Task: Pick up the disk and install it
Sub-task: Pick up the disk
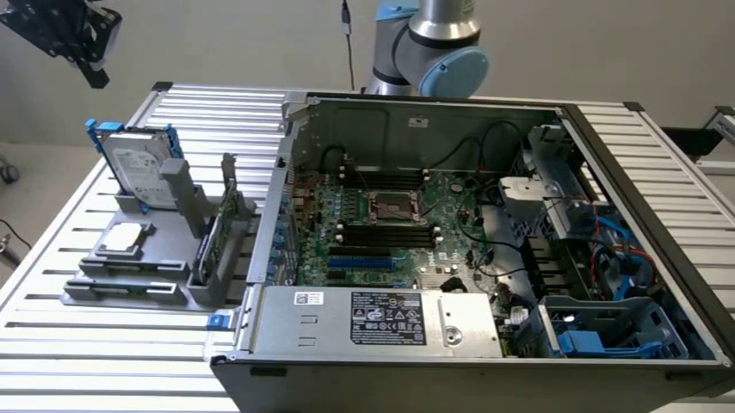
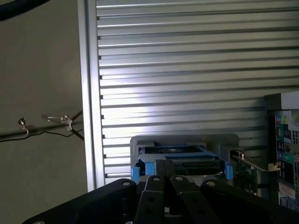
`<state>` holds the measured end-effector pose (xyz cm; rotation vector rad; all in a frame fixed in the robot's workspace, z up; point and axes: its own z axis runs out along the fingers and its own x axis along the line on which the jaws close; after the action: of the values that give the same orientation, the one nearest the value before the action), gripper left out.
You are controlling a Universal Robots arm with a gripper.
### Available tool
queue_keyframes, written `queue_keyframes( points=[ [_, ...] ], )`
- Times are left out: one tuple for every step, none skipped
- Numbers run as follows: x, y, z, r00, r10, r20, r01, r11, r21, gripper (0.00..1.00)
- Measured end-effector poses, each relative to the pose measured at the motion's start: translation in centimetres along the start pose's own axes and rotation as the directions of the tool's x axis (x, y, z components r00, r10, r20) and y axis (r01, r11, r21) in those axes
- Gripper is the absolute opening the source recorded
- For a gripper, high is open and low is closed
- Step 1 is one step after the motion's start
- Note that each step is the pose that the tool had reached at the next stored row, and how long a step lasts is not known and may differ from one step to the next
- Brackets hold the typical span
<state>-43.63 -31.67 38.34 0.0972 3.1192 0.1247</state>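
Exterior view, upper left of the frame, shows us our hand (image 1: 92,73) clenched on nothing, well above the disk (image 1: 140,172) standing upright in its grey holder (image 1: 184,198) on the counter (image 1: 69,361) at left, and we judge that descending without opening could knock it askew.

An open computer case (image 1: 379,129) sits on the slatted counter (image 1: 69,344), motherboard (image 1: 391,237) exposed; a grey rack (image 1: 138,280) stands just beside it, toward the exterior view's left.
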Motion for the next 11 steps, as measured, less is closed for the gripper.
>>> queue_keyframes(
  points=[
    [0.00,0.00,0.00,1.0000,0.000,0.0000,0.000,1.0000,0.0000,0.11],
    [0.00,0.00,0.00,1.0000,0.000,0.0000,0.000,1.0000,0.0000,0.11],
    [0.00,0.00,0.00,1.0000,0.000,0.0000,0.000,1.0000,0.0000,0.11],
    [0.00,0.00,0.00,1.0000,0.000,0.0000,0.000,1.0000,0.0000,0.11],
    [0.00,0.00,0.00,1.0000,0.000,0.0000,0.000,1.0000,0.0000,0.11],
    [0.00,0.00,0.00,1.0000,0.000,0.0001,0.000,1.0000,0.0000,0.11],
    [0.00,0.00,0.00,1.0000,0.000,0.0000,0.000,1.0000,0.0000,0.11],
    [0.00,0.00,0.00,1.0000,0.000,0.0000,0.000,1.0000,0.0000,0.11],
    [0.00,0.00,0.00,1.0000,0.000,0.0000,0.000,1.0000,0.0000,0.11],
    [0.00,0.00,0.00,1.0000,0.000,-0.0001,0.000,1.0000,0.0001,0.11],
    [-0.01,0.00,0.04,1.0000,0.000,0.0001,0.000,1.0000,0.0000,0.11]
  ],
)
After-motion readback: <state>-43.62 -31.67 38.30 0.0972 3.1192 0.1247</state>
